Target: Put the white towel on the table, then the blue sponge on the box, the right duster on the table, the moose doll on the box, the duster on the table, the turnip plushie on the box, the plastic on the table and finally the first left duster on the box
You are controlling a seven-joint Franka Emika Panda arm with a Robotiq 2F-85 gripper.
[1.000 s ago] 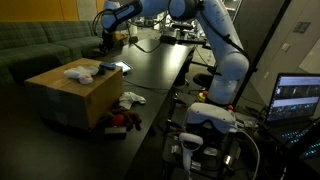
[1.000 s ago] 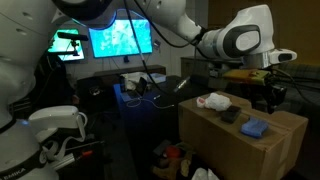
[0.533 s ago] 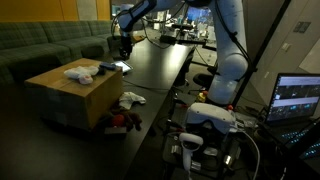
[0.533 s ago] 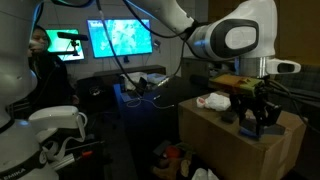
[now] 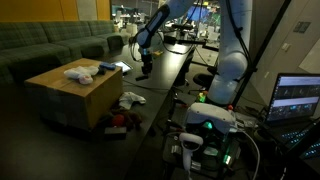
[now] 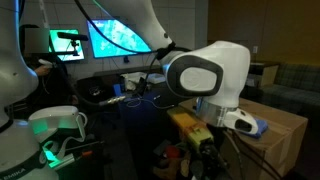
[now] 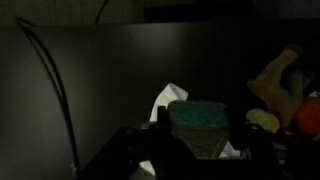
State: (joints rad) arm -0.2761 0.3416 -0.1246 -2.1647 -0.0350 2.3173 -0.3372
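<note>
the arm (image 5: 235,15) rises from its base beside the table (image 5: 165,75), arches high and comes down with the forearm slanting toward the middle of the tabletop, nearer the long edge that faces the box (image 5: 70,100). the wrist points downward and the gripper (image 5: 145,65) hangs low over the black surface; whether its load touches the tabletop cannot be told. in an exterior view the wrist housing fills the foreground and the gripper (image 6: 207,155) points down below it, with a yellowish body above the fingers. the wrist view shows the gripper (image 7: 200,150) clenched on the duster (image 7: 200,118), a small block with a teal-green top, held between the two dark fingers. just beyond it lies a white crumpled piece (image 7: 168,98), and a tan soft toy (image 7: 275,85) sits at the right border of that view. the white towel (image 5: 80,72) lies bunched on the box top, toward the edge nearest the table. in an exterior view the box (image 6: 285,135) stands behind the wrist, and a bit of the blue sponge (image 6: 258,126) seems to show on its top, mostly hidden by the arm.
</note>
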